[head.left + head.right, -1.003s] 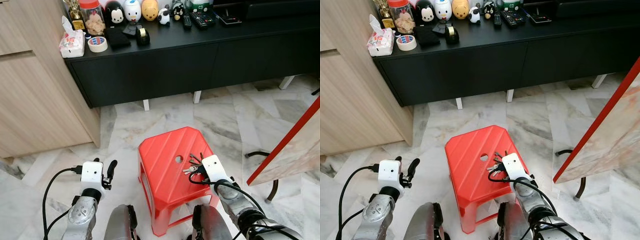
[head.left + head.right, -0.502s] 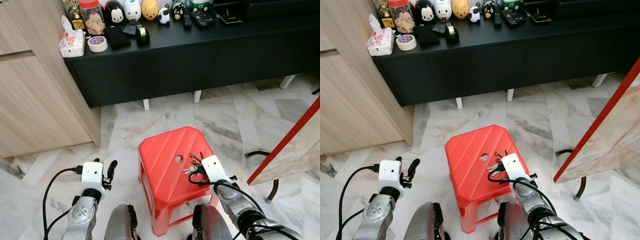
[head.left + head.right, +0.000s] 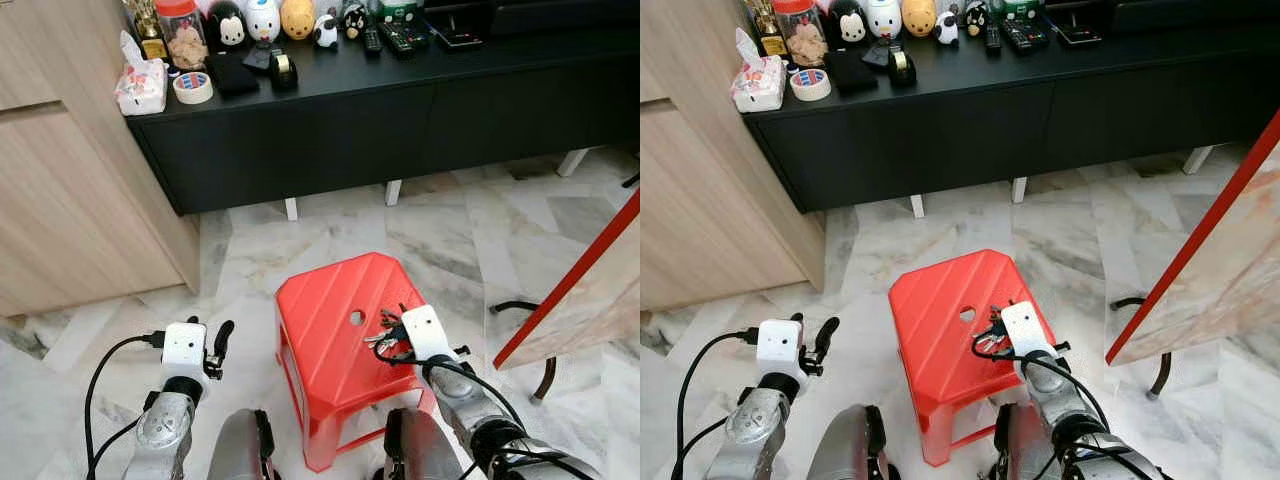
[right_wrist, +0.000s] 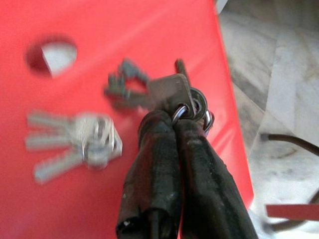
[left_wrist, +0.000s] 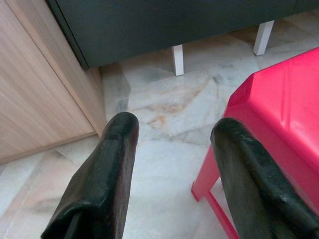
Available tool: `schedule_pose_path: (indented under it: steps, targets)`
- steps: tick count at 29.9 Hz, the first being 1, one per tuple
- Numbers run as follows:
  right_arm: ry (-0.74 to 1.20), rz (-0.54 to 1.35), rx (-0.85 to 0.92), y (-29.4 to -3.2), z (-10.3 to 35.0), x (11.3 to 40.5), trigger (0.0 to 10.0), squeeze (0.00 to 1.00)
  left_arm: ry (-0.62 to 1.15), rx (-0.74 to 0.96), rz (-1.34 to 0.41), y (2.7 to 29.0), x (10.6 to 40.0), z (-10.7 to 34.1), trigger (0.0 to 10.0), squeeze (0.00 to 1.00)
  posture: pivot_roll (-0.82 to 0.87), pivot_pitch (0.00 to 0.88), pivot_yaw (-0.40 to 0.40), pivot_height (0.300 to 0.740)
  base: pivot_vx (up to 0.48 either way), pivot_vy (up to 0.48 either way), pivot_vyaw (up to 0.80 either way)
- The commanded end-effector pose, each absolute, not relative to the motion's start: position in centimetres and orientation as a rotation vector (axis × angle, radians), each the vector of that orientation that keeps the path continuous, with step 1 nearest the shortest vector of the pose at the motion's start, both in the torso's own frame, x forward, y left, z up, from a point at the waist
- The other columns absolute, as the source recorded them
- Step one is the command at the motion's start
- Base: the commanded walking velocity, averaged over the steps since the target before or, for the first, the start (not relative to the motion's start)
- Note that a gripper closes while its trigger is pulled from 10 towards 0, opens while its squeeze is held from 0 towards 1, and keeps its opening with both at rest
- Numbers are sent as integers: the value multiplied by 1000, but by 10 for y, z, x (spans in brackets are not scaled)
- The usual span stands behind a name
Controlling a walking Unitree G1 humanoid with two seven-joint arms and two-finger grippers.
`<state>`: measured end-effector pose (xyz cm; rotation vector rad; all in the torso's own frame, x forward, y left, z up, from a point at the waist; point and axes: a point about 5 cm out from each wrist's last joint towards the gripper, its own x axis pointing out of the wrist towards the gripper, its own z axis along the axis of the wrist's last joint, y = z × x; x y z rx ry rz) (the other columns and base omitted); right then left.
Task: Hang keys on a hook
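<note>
Two bunches of keys [image 4: 149, 94], one silver and one dark, rest on top of the red plastic stool [image 3: 325, 320], by its right edge [image 3: 385, 328]. My right gripper [image 4: 177, 119] is shut on the dark keys' ring, its two black fingers pressed together around it. In the head views the right wrist's white block [image 3: 428, 332] covers only part of the keys. My left gripper [image 5: 174, 132] is open and holds nothing, low over the marble floor to the left of the stool [image 5: 279, 109].
A long black cabinet [image 3: 400, 110] stands behind the stool, with toys, tape and remotes on top. A wooden cupboard [image 3: 60, 180] is at the left. A red-edged board [image 3: 590, 280] leans at the right, with a dark curved metal leg on the floor.
My right gripper has moved a little forward and left over the stool, drawing the keys together under its fingers. The left arm has not moved.
</note>
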<state>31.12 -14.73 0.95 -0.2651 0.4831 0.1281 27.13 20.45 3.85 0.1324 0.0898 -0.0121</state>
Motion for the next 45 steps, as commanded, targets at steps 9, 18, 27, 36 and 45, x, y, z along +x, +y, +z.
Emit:
schedule_pose_path:
  steps: [9, 18, 27, 36, 45]
  targets:
    - [370, 62, 141, -141, 20, 314, 0, 0, 127, 145, -5, 205, 271, 32, 10000, 0, 64, 135, 5, 593, 0, 0, 0]
    - [293, 189, 435, -129, 28, 313, 0, 0, 123, 145, -1, 205, 276, 33, 10000, 0, 42, 107, 3, 593, 0, 0, 0]
    - [189, 151, 240, -138, 45, 323, 10000, 0, 120, 141, 7, 203, 281, 34, 10000, 0, 34, 89, -9, 593, 0, 0, 0]
    - [132, 64, 137, -149, 48, 318, 10000, 0, 120, 121, 25, 200, 283, 32, 10000, 0, 19, 88, -30, 593, 0, 0, 0]
    - [81, 64, 112, -148, 50, 308, 10000, 0, 120, 113, 64, 208, 282, 31, 10000, 0, 12, 65, -42, 598, 0, 0, 0]
